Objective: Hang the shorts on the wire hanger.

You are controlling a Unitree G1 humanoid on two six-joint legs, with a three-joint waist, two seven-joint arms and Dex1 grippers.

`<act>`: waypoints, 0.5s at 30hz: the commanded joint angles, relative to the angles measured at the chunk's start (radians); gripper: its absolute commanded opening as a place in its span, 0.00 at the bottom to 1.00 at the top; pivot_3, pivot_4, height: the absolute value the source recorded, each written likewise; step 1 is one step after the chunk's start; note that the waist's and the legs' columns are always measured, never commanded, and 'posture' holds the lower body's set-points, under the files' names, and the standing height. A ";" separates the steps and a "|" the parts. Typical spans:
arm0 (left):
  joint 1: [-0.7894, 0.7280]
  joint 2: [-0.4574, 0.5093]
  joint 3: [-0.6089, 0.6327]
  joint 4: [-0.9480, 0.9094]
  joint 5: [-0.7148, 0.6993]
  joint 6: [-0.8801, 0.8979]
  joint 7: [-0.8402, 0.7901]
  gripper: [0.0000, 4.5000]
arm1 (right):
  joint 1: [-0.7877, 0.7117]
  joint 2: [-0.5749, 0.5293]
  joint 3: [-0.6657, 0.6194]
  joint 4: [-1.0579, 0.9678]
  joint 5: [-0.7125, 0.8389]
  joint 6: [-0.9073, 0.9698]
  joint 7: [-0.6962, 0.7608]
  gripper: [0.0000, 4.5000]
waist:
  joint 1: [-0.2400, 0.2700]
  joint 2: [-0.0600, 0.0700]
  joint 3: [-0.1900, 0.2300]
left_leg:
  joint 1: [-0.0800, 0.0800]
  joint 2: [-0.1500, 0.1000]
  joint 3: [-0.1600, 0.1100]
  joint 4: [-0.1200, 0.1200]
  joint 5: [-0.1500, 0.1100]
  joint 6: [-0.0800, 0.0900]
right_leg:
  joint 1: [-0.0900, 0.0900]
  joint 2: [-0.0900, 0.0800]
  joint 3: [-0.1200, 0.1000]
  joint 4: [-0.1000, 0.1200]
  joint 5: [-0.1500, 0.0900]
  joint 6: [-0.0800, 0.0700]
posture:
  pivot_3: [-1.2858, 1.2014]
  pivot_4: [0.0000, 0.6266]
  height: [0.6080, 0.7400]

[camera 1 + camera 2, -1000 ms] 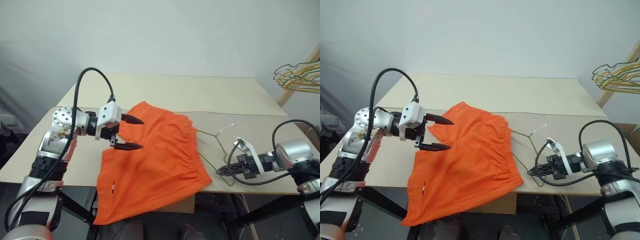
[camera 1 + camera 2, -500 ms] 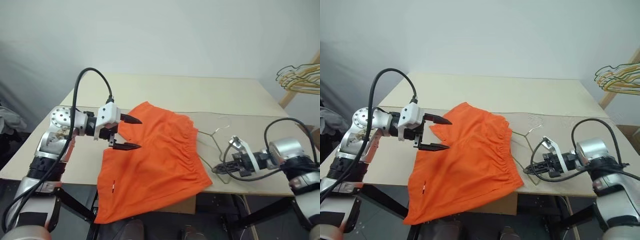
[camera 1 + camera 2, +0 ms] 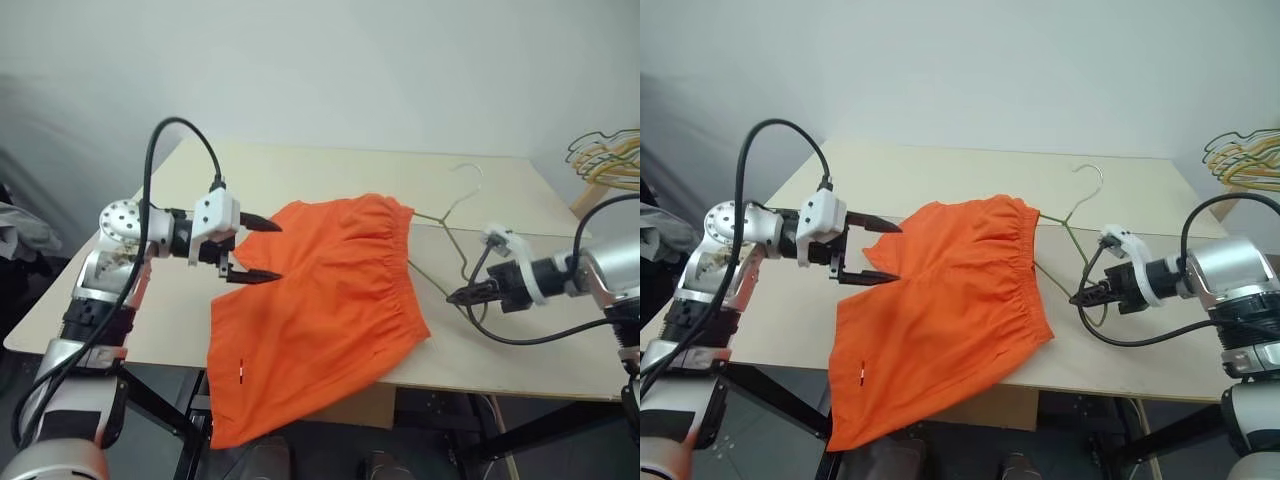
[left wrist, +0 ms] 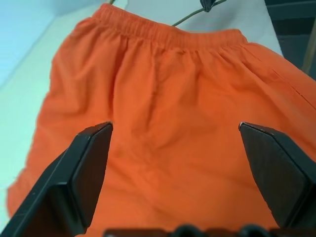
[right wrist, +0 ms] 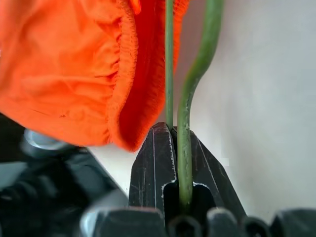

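I find the shorts (image 3: pixel 315 305) in the centre of the head view, spread over the near edge of the table (image 3: pixel 330 170). One leg hangs off that edge toward the bottom of the frame. The gathered waistband lies on the right side of the garment, facing my right arm.

At centre left, my left gripper (image 3: pixel 258 250) is poised above the left part of the shorts with its two black fingers spread wide. The left wrist view shows orange fabric between the fingers and nothing gripped.

At centre right, my right gripper (image 3: pixel 462 296) has its fingers closed together on the wire hanger (image 3: pixel 452 227). The right wrist view confirms the thin olive wire pinched between the finger pads, with the waistband of the shorts just beside it. The hanger is tilted, its hook raised toward the upper right of the frame, above the far part of the table. One arm of the hanger runs left to the upper corner of the waistband; I cannot tell whether it passes inside the fabric.

Farthest off, at the right edge of the frame, a bunch of yellow and green hangers (image 3: pixel 605 155) hangs beside the table.
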State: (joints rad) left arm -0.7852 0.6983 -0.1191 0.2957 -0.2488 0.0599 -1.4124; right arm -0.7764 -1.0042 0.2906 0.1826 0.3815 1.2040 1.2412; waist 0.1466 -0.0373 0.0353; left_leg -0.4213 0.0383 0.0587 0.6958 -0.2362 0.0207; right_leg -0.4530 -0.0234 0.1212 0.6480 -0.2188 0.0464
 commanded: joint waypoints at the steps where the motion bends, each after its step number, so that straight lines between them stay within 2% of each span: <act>1: -0.132 -0.023 -0.005 0.129 0.046 -0.102 -0.004 0.99 | -0.079 -0.022 0.039 -0.156 -0.052 -0.010 -0.046 0.00 | -0.003 0.000 0.000 | -0.002 0.000 0.000 0.000 0.000 -0.001 | -0.002 0.000 0.000 0.000 0.001 -0.001 | 0.58 0.00 1.00; 6: -0.371 -0.072 -0.013 0.442 0.147 -0.285 0.058 0.99 | -0.171 0.004 0.124 -0.292 -0.077 0.003 -0.063 0.00 | -0.012 0.000 0.000 | -0.005 0.000 0.000 0.001 0.001 -0.001 | -0.004 0.000 0.000 0.000 0.003 0.002 | 0.56 0.00 1.00; 9: -0.479 -0.093 -0.022 0.603 0.204 -0.396 0.094 0.99 | -0.203 0.014 0.168 -0.334 -0.089 -0.002 -0.060 0.00 | -0.022 0.000 0.000 | -0.006 0.000 0.000 0.000 0.000 -0.001 | -0.004 0.000 0.000 -0.001 0.006 -0.003 | 0.56 0.00 1.00; 15: -0.591 -0.107 -0.094 0.806 0.312 -0.595 -0.027 0.99 | -0.249 0.006 0.255 -0.371 -0.131 -0.054 -0.018 0.00 | -0.035 0.000 0.000 | -0.010 -0.001 0.000 0.000 -0.002 -0.002 | -0.006 -0.001 0.000 -0.002 0.005 -0.003 | 0.56 0.00 1.00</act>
State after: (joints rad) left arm -1.3310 0.5942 -0.2005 1.0716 0.0433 -0.4901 -1.4043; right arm -0.9795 -0.9862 0.5511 -0.1683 0.2651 1.1768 1.2044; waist 0.1115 -0.0373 0.0353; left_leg -0.4313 0.0375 0.0587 0.6962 -0.2379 0.0190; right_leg -0.4596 -0.0239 0.1214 0.6460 -0.2135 0.0437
